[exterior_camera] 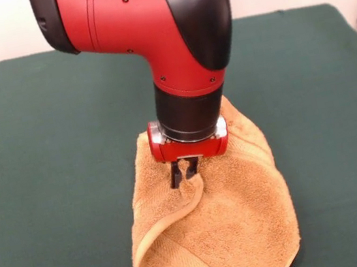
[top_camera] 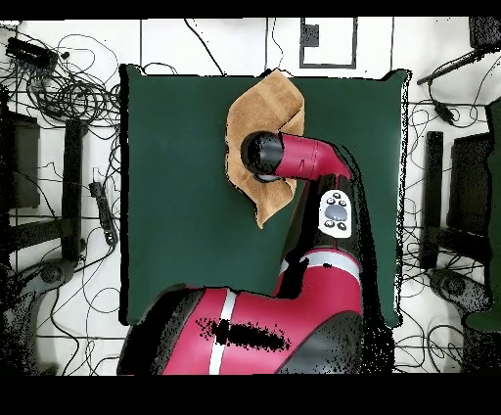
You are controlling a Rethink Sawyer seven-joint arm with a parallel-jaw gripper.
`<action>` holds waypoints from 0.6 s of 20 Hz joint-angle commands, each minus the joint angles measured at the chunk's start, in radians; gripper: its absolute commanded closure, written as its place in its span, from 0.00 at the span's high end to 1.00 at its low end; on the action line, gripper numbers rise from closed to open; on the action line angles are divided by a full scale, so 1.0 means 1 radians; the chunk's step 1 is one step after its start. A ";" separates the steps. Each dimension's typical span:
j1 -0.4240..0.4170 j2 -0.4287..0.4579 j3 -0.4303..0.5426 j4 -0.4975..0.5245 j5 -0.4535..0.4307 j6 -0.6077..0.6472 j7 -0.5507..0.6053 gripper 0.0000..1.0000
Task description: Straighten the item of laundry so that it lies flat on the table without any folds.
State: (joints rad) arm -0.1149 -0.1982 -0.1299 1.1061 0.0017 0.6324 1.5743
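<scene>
With the towel [exterior_camera: 231, 235] lying folded on the table [exterior_camera: 58, 196] at one edge, roughly centred, the gripper [exterior_camera: 183, 173], pinching a raised fold behind, should draw that flap far-left, low and slow, to spread it.

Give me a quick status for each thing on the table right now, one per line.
towel: folded over itself, a rolled fold along one edge, not flat.
pincer: down on the towel, shut on a pinched ridge of cloth.
table: green cloth, towel lying near one edge.
arm: reaching out over the towel.
</scene>
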 commanded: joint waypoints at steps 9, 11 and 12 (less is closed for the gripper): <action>-0.050 0.278 0.195 0.057 -0.068 -0.420 0.116 0.00; -0.054 0.287 0.190 0.049 -0.077 -0.427 0.109 0.00; -0.054 0.291 0.184 0.044 -0.079 -0.425 0.108 0.00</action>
State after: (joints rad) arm -0.1194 -0.1984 -0.1266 1.1062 0.0027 0.6283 1.5743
